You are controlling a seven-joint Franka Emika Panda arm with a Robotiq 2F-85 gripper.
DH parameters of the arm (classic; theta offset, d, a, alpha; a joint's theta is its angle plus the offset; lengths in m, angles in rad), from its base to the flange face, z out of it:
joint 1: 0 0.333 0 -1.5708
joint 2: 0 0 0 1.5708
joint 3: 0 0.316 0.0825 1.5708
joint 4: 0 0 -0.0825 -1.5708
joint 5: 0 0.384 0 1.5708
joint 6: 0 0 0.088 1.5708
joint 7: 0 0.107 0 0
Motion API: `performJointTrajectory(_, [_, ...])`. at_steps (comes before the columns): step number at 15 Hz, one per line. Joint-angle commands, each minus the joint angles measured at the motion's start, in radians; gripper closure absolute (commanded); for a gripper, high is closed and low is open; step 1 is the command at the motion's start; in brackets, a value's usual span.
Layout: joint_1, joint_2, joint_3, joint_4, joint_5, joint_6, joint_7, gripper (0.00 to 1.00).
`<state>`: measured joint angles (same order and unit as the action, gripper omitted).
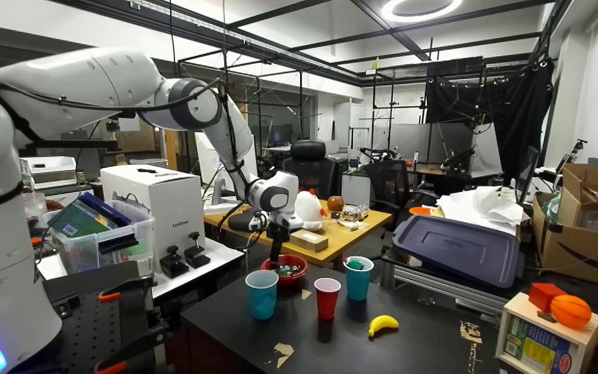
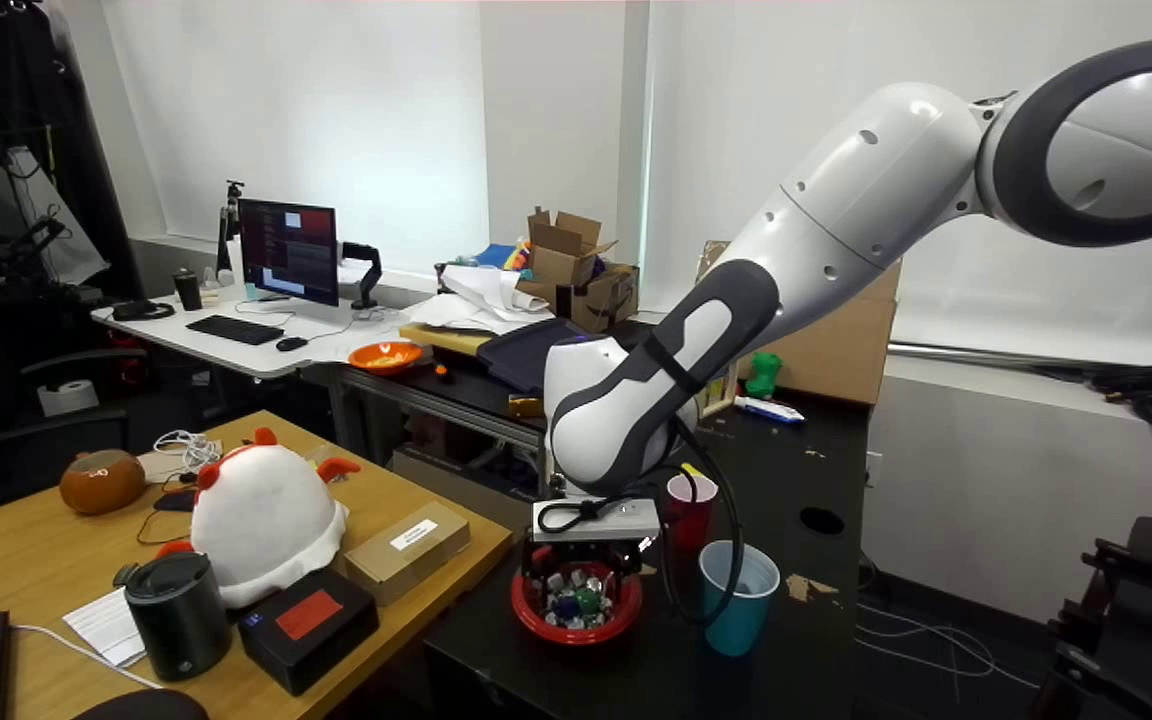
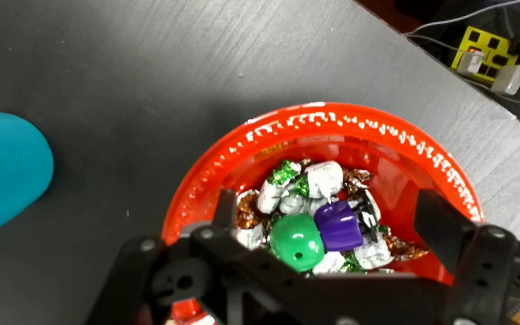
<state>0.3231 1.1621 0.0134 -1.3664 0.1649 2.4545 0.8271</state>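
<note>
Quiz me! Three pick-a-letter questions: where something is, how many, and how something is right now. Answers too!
1. Where is the banana?
A) on a chair
B) on the floor
C) on the black table

2. How many blue cups?
A) two
B) four
C) five

3. How are the fingers?
A) shut tight
B) wide apart
C) clamped on the banana

1 C: it lies there in an exterior view.
2 A: one shows each side of the red cup there.
3 B: the wrist view shows the red bowl through their gap.
</note>
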Motion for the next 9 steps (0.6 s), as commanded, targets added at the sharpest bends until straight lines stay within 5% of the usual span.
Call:
performJointTrajectory(1, [0.010, -0.031, -0.027, -0.045, 0.026, 0.027, 0.108, 0.00])
performJointTrajectory(9, [0.019, -0.001, -0.033, -0.011, 0.058, 0.064, 0.367, 0.00])
